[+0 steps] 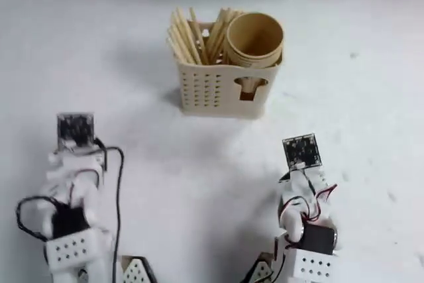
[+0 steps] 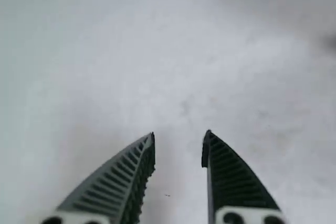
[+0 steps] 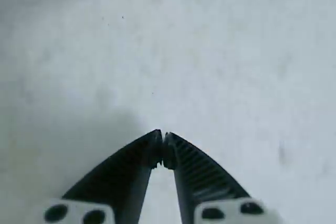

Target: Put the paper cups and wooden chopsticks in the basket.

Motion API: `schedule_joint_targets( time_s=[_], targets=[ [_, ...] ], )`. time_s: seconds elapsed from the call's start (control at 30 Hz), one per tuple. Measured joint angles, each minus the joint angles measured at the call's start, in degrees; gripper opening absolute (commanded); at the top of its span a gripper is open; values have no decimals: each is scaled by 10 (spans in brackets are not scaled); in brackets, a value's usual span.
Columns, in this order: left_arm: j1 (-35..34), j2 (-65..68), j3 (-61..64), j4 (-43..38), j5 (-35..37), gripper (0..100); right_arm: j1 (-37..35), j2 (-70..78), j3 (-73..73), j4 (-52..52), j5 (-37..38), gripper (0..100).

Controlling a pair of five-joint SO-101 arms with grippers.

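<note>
On the table (image 1: 364, 97), the basket (image 1: 212, 91) at far centre holds the stacked paper cups (image 1: 255, 38) and wooden chopsticks (image 1: 195, 38), so the task reads as complete; left gripper (image 2: 179, 136) is narrowly parted and empty, right gripper (image 3: 163, 139) closed on nothing.

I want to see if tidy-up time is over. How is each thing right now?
basket: upright, with things inside.
paper cups: nested together, in the basket, mouths up.
wooden chopsticks: standing on end in the basket, beside the paper cups.
left gripper: open, empty.
right gripper: shut, empty.
</note>
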Motion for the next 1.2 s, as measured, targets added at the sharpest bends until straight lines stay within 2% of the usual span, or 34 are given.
schedule_joint_targets(
  time_s=[0.1, 0.23, 0.47, 0.6, 1.2],
  targets=[
    [1, -82, 37, 4, -1, 162, 0, 0, 0, 47, 0, 19],
    [1, -151, 41, 78, -1, 162, 0, 0, 0, 65, 0, 19],
    [1, -163, 40, 244, -1, 161, 0, 0, 0, 67, 0, 19],
    [1, -164, 40, 308, -1, 160, 0, 0, 0, 67, 0, 19],
    [1, -165, 40, 327, -1, 160, 0, 0, 0, 67, 0, 19]
  ],
)
